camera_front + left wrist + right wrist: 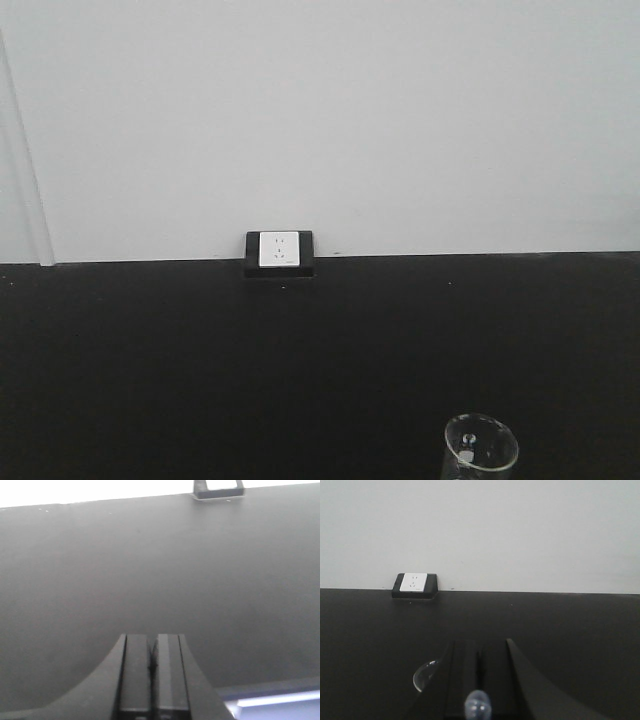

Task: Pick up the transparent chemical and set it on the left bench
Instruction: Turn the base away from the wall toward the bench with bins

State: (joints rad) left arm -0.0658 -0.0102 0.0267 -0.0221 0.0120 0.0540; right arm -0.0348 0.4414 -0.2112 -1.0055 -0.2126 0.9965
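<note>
Beaker: small clear glass beaker (481, 447), at 5 o'clock in the front view against the black bench (200, 370), base out of frame.
Contents: none visible.
Left end effector (152, 665): fingers pressed together, holding nothing.
Right end effector (479, 667): only a thin slit between the fingers; whether it grips anything cannot be told.
Socket: white wall socket (279, 250), just left of centre.

The counter (200, 370) lies open; only the socket box (279, 253) at the back edge and a clear beaker (481, 447) front-right interrupt it.
</note>
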